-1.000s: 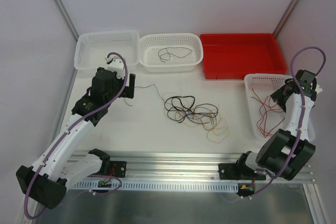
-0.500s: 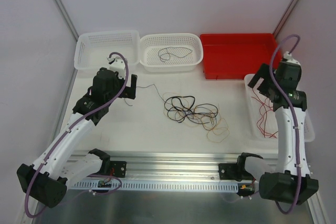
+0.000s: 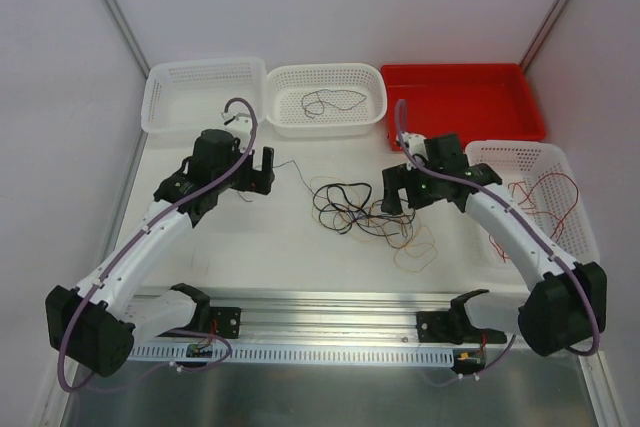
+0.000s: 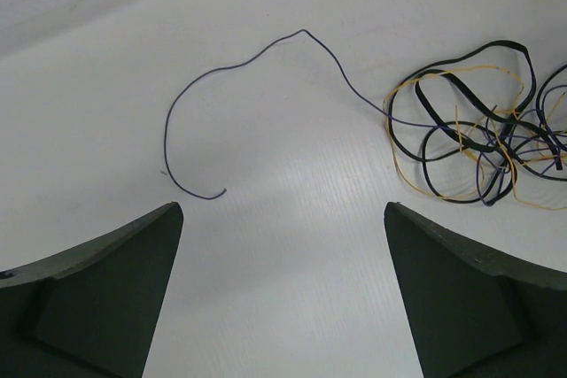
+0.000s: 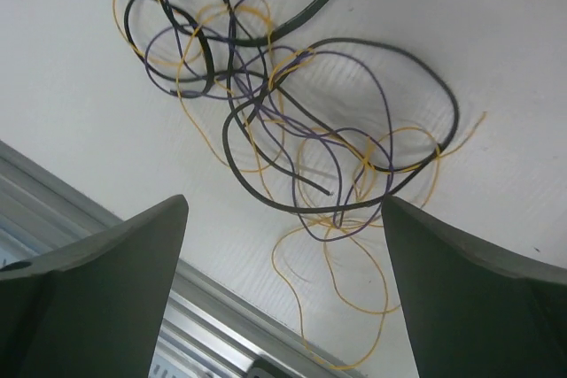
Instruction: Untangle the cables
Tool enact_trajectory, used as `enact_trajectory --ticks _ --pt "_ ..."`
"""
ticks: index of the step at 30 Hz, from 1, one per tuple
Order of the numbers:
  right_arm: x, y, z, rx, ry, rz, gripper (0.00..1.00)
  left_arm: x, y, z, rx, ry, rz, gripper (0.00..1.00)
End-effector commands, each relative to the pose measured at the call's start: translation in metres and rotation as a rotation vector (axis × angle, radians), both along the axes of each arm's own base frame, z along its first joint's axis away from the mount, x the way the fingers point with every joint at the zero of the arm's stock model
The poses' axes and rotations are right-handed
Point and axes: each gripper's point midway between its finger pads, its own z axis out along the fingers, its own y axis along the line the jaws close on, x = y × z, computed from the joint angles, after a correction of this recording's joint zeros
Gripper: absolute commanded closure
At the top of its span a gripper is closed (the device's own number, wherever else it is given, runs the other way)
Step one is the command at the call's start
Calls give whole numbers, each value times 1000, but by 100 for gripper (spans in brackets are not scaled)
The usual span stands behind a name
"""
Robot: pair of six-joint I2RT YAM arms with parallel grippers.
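A tangle of black, purple and yellow cables (image 3: 365, 215) lies mid-table. One thin purple wire (image 3: 292, 169) trails out of it to the left. My left gripper (image 3: 262, 172) is open and empty, above that loose wire. In the left wrist view the purple wire (image 4: 239, 86) curves ahead of the open gripper (image 4: 283, 207), with the tangle (image 4: 478, 143) at right. My right gripper (image 3: 398, 192) is open and empty, over the tangle's right side. In the right wrist view the tangle (image 5: 283, 104) lies just beyond the open gripper (image 5: 283, 201).
An empty white basket (image 3: 205, 62) stands at the back left. A second white basket (image 3: 325, 129) holds a dark cable (image 3: 325, 100). A red tray (image 3: 465, 107) is at the back right. A white basket (image 3: 520, 145) at right holds a red cable (image 3: 545, 192). A metal rail (image 3: 330, 322) runs along the near edge.
My right arm swung left from the right basket to over the tangle; the red cable stayed in the basket. My left gripper shifted slightly right toward the purple wire.
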Motion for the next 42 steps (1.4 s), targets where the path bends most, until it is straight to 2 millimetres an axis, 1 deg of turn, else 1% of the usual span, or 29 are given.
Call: enact_trajectory --ticks 1,2,3,5,6,8,9,11,12,13,14,15,16,17,18,19,20,23,24,26,27,30,31,32,33,34,36,37,42 --pt "-2 21 -14 18 -5 161 5 -10 -15 -2 -92 63 -23 1" --pt "-2 22 -20 6 -1 179 5 -14 -17 -4 -108 76 -24 1" --pt "-4 25 -31 4 35 196 5 -22 -21 -13 -137 118 -30 1" --pt "-5 29 -39 7 54 226 10 -31 -25 -17 -169 143 -38 1" --pt "-6 31 -42 -3 62 239 11 -37 -28 -25 -187 178 -37 1" --pt "-5 32 -56 -45 87 250 14 -44 -30 -29 -208 198 -38 1" --pt "-7 34 -60 -63 91 271 18 -50 -32 -36 -219 225 -30 1" --pt "-7 40 -66 -71 111 291 26 -55 -35 -42 -227 246 -29 1" --pt "-10 46 -66 -74 110 317 37 -59 -38 -47 -232 267 -31 1" --pt "-8 50 -61 -77 100 326 46 -61 -40 -52 -229 284 -30 1" --pt "-7 51 -59 -101 87 331 67 -62 -41 -54 -230 295 -28 1" --pt "-10 56 -55 -122 70 360 77 -66 -47 -57 -234 311 -35 1" --pt "-12 57 -48 -147 65 370 85 -66 -48 -62 -225 325 -28 1" --pt "-4 61 -30 -158 8 369 99 -67 -51 -63 -220 330 -31 1" --pt "-6 69 -19 -154 -19 393 99 -68 -53 -64 -217 338 -28 1" --pt "-9 72 -8 -149 -28 405 99 -69 -57 -69 -200 350 -31 1" --pt "-6 84 20 -118 -93 424 99 -69 -59 -71 -196 354 -32 1" --pt "-9 94 60 -92 -171 431 99 -68 -66 -73 -187 364 -24 1" --pt "-11 102 86 -58 -232 444 99 -67 -67 -73 -190 364 -16 1" --pt "-16 110 114 -19 -288 446 99 -66 -69 -72 -190 356 -9 1" --pt "-16 113 140 25 -356 437 99 -64 -70 -69 -197 350 -4 1" --pt "-20 118 178 119 -441 397 99 -61 -70 -64 -211 328 13 1" --pt "-21 118 199 167 -494 390 99 -61 -70 -61 -220 320 16 1" --pt "-27 121 212 200 -508 408 99 -61 -71 -59 -230 314 18 1" --pt "-29 121 221 217 -516 402 99 -60 -72 -57 -246 310 24 1" --pt "-31 119 240 248 -556 393 99 -60 -72 -56 -254 306 24 1" --pt "-31 118 262 290 -613 381 99 -60 -75 -54 -271 302 27 1" --pt "-34 116 282 316 -654 375 99 -59 -76 -52 -279 298 27 1" --pt "-35 107 329 396 -775 317 99 -57 -87 -41 -318 287 9 1"
